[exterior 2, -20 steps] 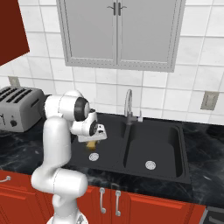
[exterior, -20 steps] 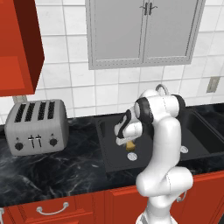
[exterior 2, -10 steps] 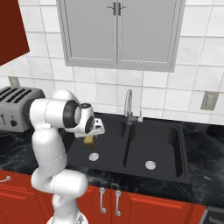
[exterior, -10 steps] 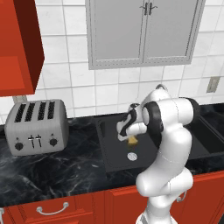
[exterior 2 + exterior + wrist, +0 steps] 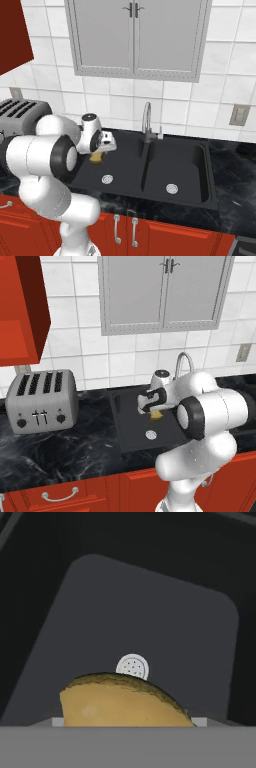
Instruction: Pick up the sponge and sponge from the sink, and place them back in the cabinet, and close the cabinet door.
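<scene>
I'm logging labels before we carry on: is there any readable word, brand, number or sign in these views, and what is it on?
None: no readable text in any view.
The toaster has two round knobs and two slider marks on its front, but no letters or numbers.
The grey cupboard, the sink, the wall outlet and the sponge carry no lettering.

The tan-yellow sponge (image 5: 157,415) hangs at the gripper (image 5: 152,411) above the left basin of the black double-basin sink (image 5: 200,192), apparently clear of its floor. The silver four-slot toaster (image 5: 41,400) stands on the black marbled countertop (image 5: 60,451), left of the sink.
</scene>
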